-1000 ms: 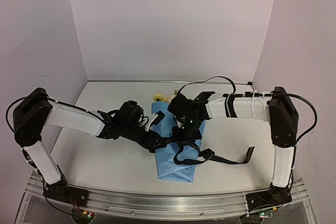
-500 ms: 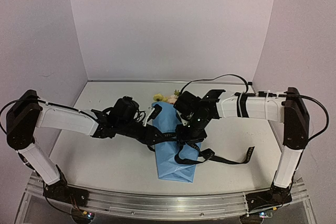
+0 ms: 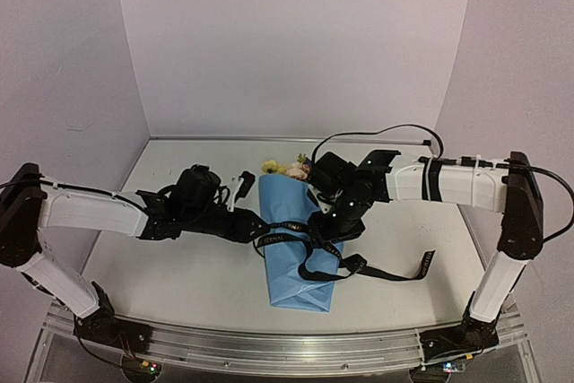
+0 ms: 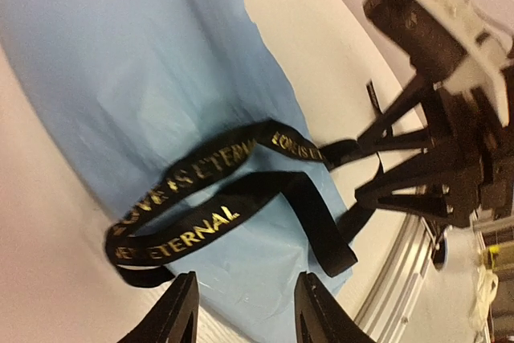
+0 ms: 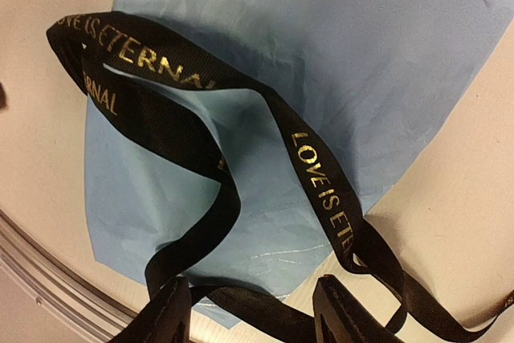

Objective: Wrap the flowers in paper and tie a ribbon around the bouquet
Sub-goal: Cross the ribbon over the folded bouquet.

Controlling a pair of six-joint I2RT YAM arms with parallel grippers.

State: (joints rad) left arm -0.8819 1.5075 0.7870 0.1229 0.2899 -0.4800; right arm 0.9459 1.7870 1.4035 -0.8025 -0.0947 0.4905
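The left gripper (image 4: 245, 299) has its fingers spread. The ribbon (image 4: 210, 221) loop lies just ahead of them, not between them. One bouquet (image 3: 294, 271) lies on the counter (image 3: 179, 275), flowers (image 3: 285, 168) at the far end. One ribbon crosses the paper (image 5: 337, 54), printed "LOVE IS ETERNAL" in gold. The right gripper (image 5: 250, 299) is spread, with ribbon strands lying between its fingers. The loose tail trails right.

Top view: fixed high at near edge, looks down and forward over whole desk (image 3: 179, 284). Both wrist views: close, steep down at desk from opposite sides, sharing the blue paper (image 4: 144, 78) and looped ribbon (image 4: 205, 221), also seen from top
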